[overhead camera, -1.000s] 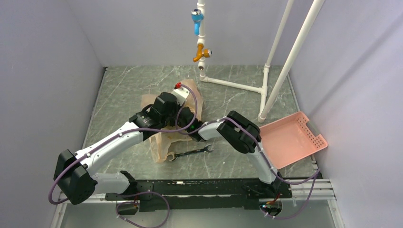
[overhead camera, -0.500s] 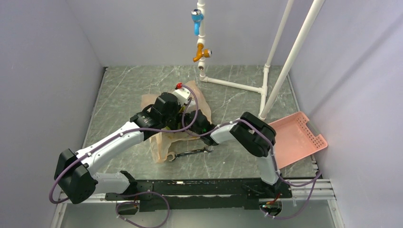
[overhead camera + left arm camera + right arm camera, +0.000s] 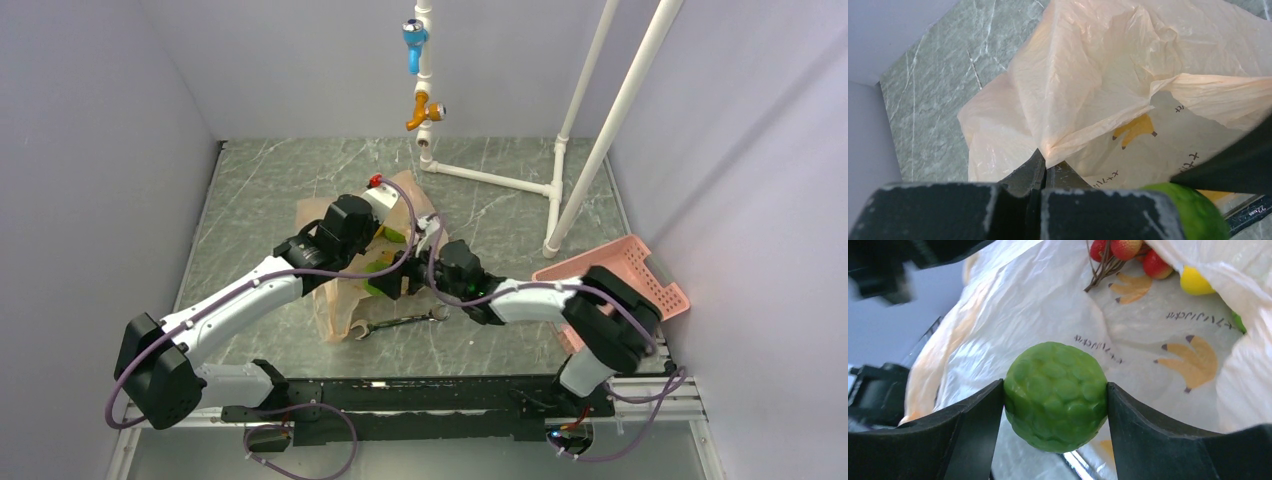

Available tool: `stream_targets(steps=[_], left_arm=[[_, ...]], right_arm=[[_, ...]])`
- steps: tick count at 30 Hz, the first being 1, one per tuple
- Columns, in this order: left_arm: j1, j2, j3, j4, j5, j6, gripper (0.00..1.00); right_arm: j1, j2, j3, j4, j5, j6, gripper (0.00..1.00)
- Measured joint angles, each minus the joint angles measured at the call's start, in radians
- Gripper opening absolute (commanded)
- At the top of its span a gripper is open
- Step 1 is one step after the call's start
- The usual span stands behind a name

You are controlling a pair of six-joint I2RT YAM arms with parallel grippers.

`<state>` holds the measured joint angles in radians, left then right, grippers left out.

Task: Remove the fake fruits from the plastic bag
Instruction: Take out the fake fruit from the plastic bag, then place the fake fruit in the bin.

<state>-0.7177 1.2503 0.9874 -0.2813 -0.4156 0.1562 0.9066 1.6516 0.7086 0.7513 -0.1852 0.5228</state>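
Note:
The peach plastic bag (image 3: 345,305) lies mid-table, its mouth held up by my left gripper (image 3: 392,212). In the left wrist view that gripper (image 3: 1048,161) is shut on a fold of the bag's rim (image 3: 1083,90). My right gripper (image 3: 1055,390) is shut on a bumpy green fake fruit (image 3: 1055,396) at the bag's mouth; from above the fruit (image 3: 378,287) shows as a green patch. Deeper in the bag (image 3: 1048,315) lie a red bunch (image 3: 1120,250), a yellow fruit (image 3: 1195,282) and a sliver of green (image 3: 1238,322).
A metal wrench (image 3: 400,322) lies on the table just in front of the bag. A pink slotted basket (image 3: 640,275) sits tilted at the right edge, by my right elbow. A white pipe frame (image 3: 555,190) with a tap stands at the back.
My right elbow has swung down and right toward the basket, and its gripper has drawn back from under the left wrist with the green fruit. The left gripper has held still.

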Motion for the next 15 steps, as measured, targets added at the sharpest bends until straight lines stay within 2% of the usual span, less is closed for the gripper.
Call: stream_targets(steps=[4, 7, 11, 15], left_arm=[[0.0, 0.0, 0.0, 0.0, 0.0, 0.0, 0.0], [0.0, 0.0, 0.0, 0.0, 0.0, 0.0, 0.0], [0.0, 0.0, 0.0, -0.002, -0.001, 0.0, 0.0], [0.0, 0.0, 0.0, -0.013, -0.002, -0.001, 0.0]], right_arm=[[0.0, -0.204, -0.088, -0.101, 0.012, -0.024, 0.0], [-0.005, -0.405, -0.14, -0.195, 0.112, -0.038, 0.0], [-0.047, -0.682, -0.195, -0.333, 0.316, -0.032, 0.0], [-0.092, -0.864, -0.196, -0.523, 0.645, 0.043, 0.0]])
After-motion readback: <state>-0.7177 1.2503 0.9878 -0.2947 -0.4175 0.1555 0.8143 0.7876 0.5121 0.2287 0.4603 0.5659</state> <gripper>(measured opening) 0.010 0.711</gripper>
